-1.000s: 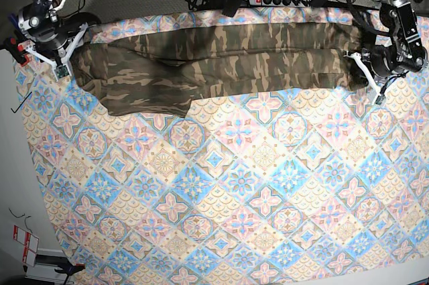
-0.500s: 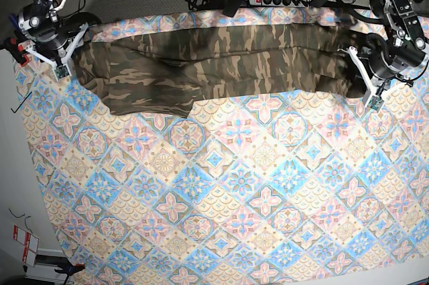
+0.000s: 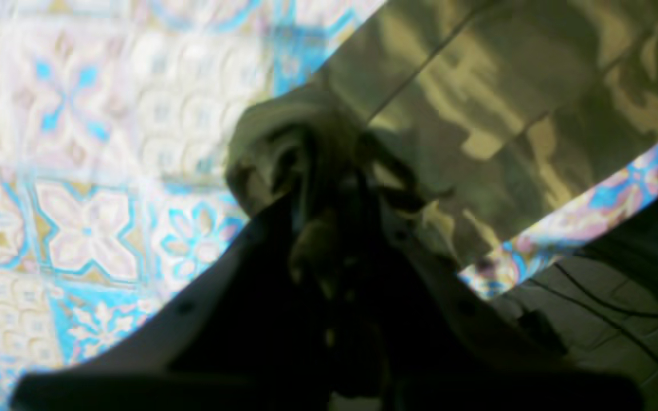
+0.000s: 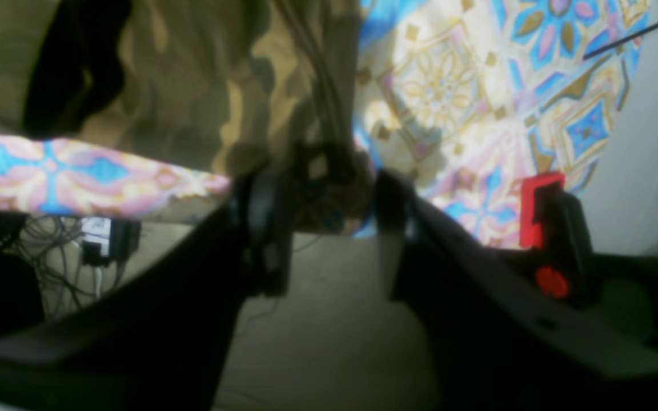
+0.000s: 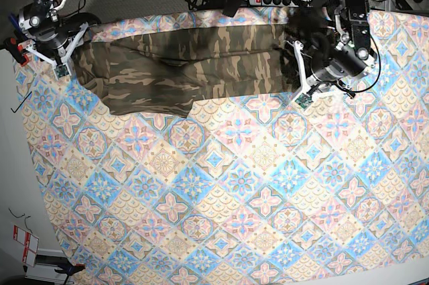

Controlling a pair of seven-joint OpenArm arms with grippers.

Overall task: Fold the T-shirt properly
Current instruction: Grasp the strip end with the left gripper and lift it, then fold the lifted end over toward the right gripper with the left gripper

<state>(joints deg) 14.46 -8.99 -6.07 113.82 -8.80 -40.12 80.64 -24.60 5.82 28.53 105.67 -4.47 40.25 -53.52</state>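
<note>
Cloth fills both of my wrist views: the soft brown, tan and olive camouflage T-shirt lies folded into a long band along the far edge of the pastel blue-and-pink patterned tablecloth, with one short sleeve spreading out toward the near side at its end by my right arm. My left gripper is clamped nearly closed on a bunched end of the shirt, the fabric gathered into dark creases between the jaws, and this end is lifted and drawn over the rest of the band. My right gripper sits at the opposite end, over the table's far corner; its jaws stand about halfway apart with nothing held between them.
</note>
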